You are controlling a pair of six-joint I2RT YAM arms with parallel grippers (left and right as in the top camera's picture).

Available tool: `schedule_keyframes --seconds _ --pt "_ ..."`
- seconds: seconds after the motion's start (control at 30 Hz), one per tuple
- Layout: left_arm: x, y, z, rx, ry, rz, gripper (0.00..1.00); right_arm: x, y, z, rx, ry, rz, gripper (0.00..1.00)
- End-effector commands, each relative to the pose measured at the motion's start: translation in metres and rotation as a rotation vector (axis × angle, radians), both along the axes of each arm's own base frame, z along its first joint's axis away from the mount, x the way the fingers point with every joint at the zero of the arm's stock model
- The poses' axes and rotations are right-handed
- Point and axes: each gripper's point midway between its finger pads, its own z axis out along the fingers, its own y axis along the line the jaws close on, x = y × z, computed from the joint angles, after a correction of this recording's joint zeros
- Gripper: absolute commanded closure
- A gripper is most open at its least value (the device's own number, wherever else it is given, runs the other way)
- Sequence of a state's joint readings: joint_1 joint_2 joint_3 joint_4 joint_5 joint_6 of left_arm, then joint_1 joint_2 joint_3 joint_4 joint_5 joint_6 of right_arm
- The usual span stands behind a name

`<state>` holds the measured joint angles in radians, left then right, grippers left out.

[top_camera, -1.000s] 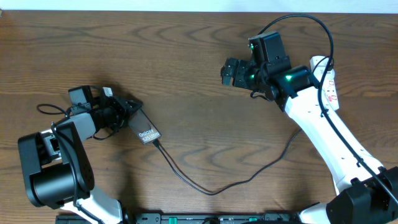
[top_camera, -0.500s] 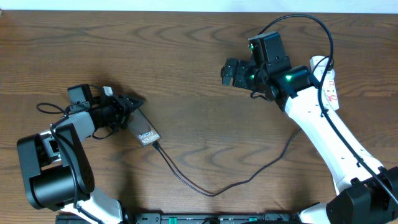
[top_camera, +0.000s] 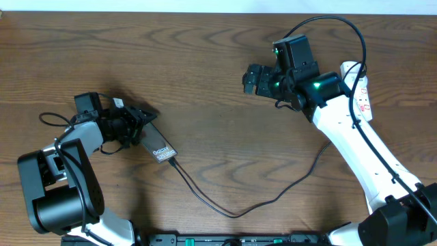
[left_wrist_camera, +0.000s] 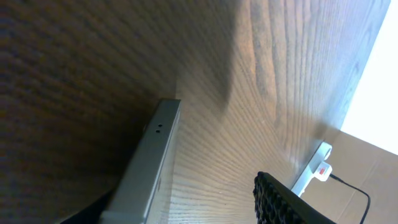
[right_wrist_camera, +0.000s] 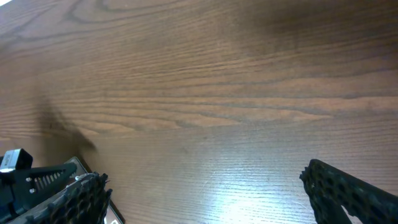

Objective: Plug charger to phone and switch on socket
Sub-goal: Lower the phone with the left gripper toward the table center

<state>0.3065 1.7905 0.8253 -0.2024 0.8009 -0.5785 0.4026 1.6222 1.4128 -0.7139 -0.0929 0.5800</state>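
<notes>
The phone (top_camera: 158, 143) lies on the left part of the table (top_camera: 205, 55), slanted, with its "Galaxy" lettering at the lower end. The charger (top_camera: 232, 212) meets that lower short edge with its tip. Its thin black cable sags toward the near table edge, then climbs right and passes behind the right arm. How deep the tip sits cannot be told.

The left gripper (top_camera: 145, 123) is at the phone's upper end. In the left wrist view the phone (left_wrist_camera: 146, 171) shows edge-on between the jaws. These are parted, and bare table shows between the phone and one textured finger (left_wrist_camera: 280, 202), so they are not clamped on it.

The socket (top_camera: 364, 92) lies at the far right, well apart from the phone and partly covered by the right arm. The right gripper (top_camera: 250, 80) hovers over bare table left of the socket, jaws spread wide and holding nothing.
</notes>
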Motion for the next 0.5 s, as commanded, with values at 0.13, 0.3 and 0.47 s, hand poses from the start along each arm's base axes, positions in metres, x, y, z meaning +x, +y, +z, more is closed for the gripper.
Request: schedule_keyframes --seconds 0.13,0.3,0.47 --pt "-0.0255 0.016 -0.0382 0.122 0.148 0.043 0.42 0.0018 0.0009 0.0049 -0.011 -0.019 0.008 0.01" --pt "-0.0288 0.0151 -0.0389 0.117 0.164 0.042 0.42 0.0018 0.0009 0.0049 -0.011 -0.019 0.008 0.01" --pt "-0.0347 0.0133 -0.04 0.11 0.191 0.04 0.42 0.0017 0.0007 0.0047 -0.012 -0.018 0.008 0.01"
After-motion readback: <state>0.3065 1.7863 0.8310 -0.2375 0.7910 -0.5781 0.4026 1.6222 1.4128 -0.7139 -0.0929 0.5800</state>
